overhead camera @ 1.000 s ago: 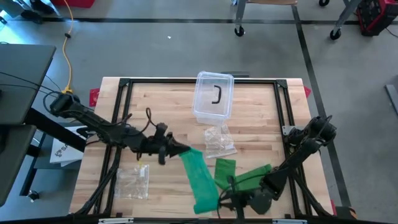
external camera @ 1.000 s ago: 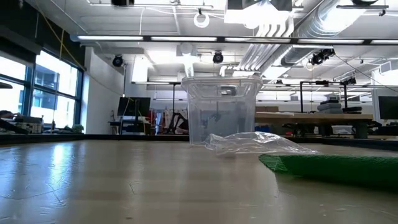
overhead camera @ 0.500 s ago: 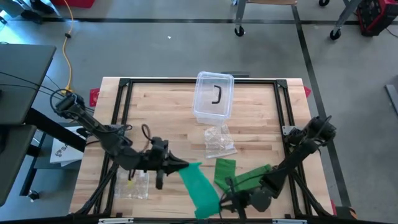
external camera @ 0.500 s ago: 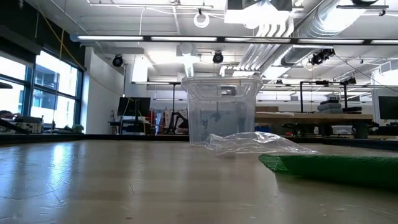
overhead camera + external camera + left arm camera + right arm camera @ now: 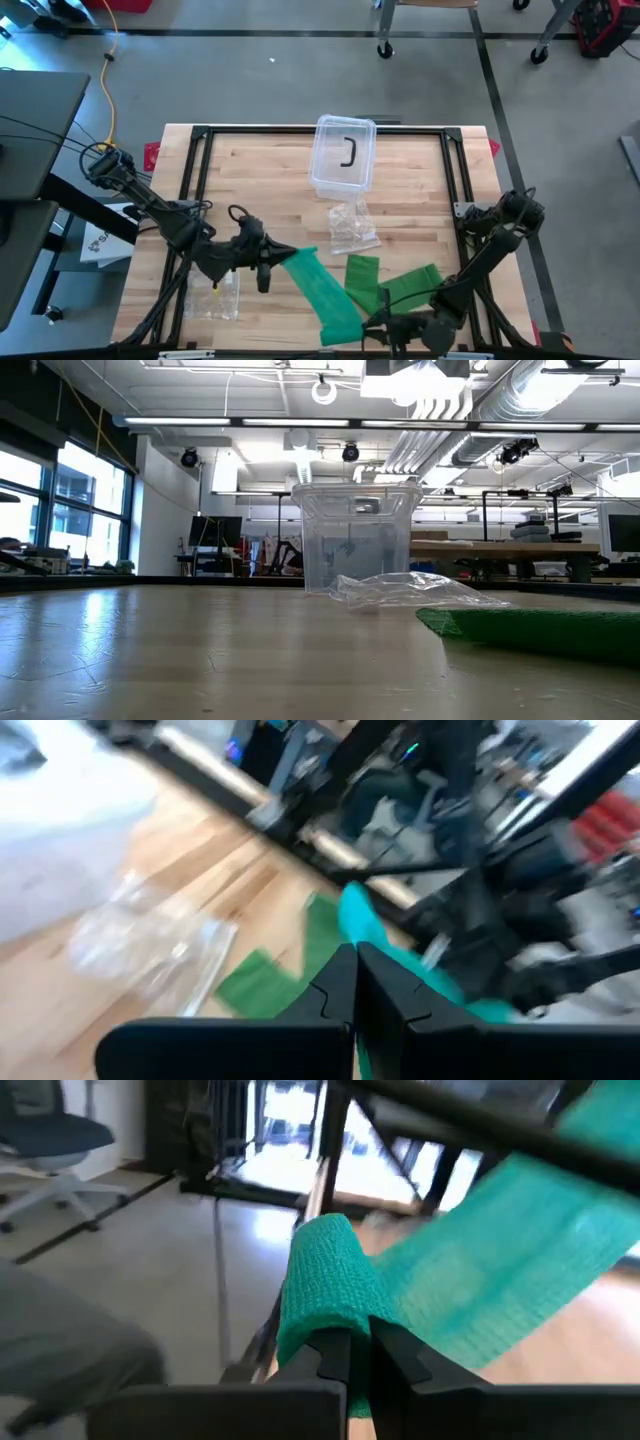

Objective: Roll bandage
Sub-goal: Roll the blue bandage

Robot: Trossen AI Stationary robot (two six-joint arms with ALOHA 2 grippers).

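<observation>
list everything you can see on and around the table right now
bandage: one, teal, a long strip across the near middle of the table, its two ends held by the two end effectors
second bandage: one, darker green, lying folded on the table
clear box: one, see-through, far middle of the table, with a dark hooked piece inside
plastic bag: one, clear and crumpled, just in front of the box
second plastic bag: one, clear, near left part of the table
table: one, light wood with a black frame
left end effector: one, dark, near left of centre, shut on the bandage's end
right end effector: one, dark, at the near edge, shut on the bandage's rolled end
</observation>
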